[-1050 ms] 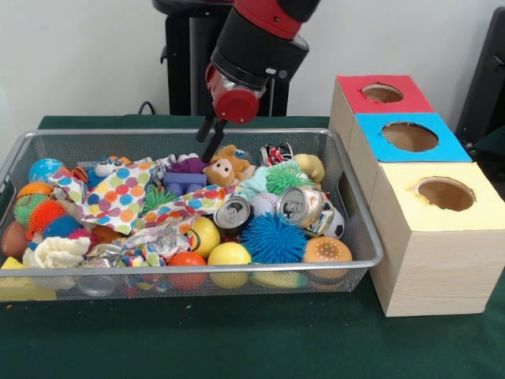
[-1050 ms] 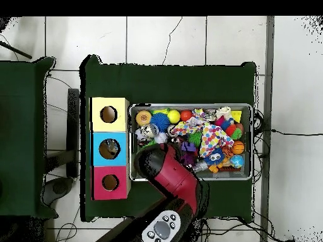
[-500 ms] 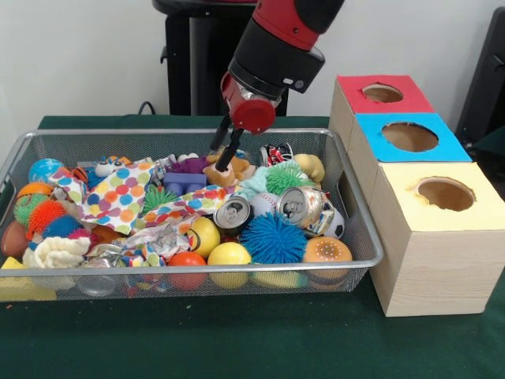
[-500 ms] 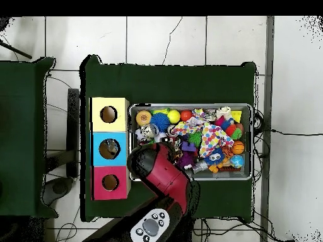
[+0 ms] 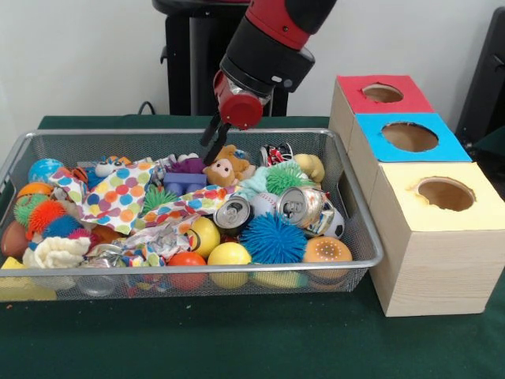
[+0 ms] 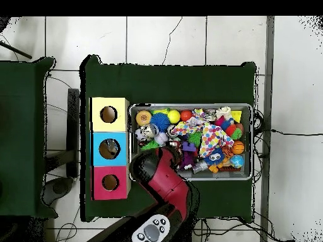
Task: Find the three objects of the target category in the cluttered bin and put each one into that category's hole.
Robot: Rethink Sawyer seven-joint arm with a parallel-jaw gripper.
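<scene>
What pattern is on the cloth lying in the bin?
White with multicoloured polka dots; the cloth shows best in the front view.

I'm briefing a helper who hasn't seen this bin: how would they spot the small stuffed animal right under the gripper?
Start at the wire mesh bin on the green table and look along its far side, near the middle. Just below the gripper lies a small tan plush animal, face toward the camera. It is the only furry tan toy, sitting between a purple block and a green spiky ball.
</scene>
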